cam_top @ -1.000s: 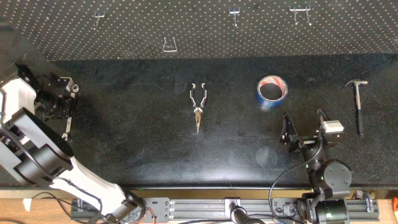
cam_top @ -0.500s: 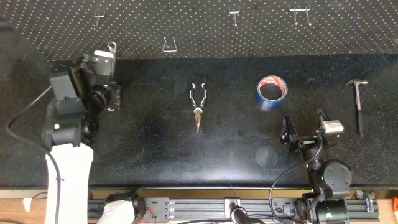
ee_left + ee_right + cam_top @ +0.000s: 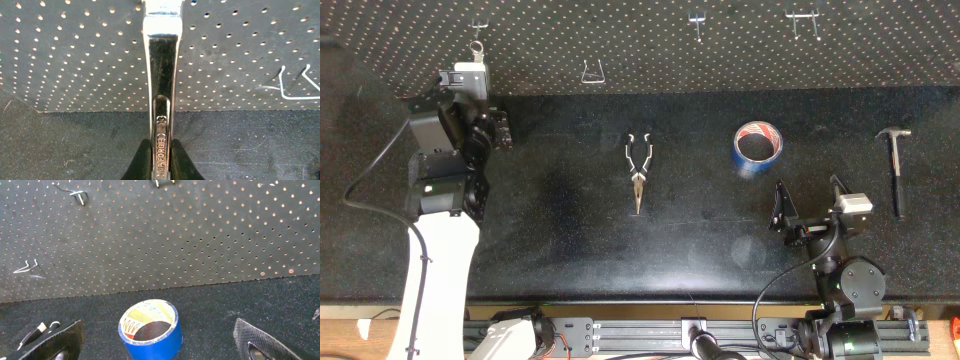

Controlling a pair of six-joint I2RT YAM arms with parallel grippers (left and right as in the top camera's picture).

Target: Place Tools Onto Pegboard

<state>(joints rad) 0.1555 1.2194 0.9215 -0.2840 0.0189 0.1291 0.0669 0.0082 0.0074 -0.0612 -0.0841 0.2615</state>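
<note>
Far left first: the left gripper (image 3: 161,156) is clamped tight on a shiny wrench (image 3: 161,75). It holds the handle low down, and the rest of the shaft sticks out in front of the pegboard (image 3: 620,40). From above, the ring end of the wrench sits just under the leftmost hook (image 3: 478,24). I can't tell if it's actually touching the hook. The arm itself is up over the left end of the black table (image 3: 550,230).

A bit further along the board there's a wire triangle hook (image 3: 592,72), then 2 more metal hooks, (image 3: 697,20) and (image 3: 803,20).

Mid-table, a pair of pliers (image 3: 638,172) lies flat, tip pointing away from the board, well apart from everything else.

Right of that is a roll of tape (image 3: 758,147), blue on the outside, lying flat with its hole facing up near the foot of the board.

The right gripper (image 3: 809,192) hangs just in front of the tape with its fingers spread wide, holding nothing. The roll sits ahead of them, not touching.

Far right, a hammer (image 3: 895,172) lies on the table, head toward the board.
</note>
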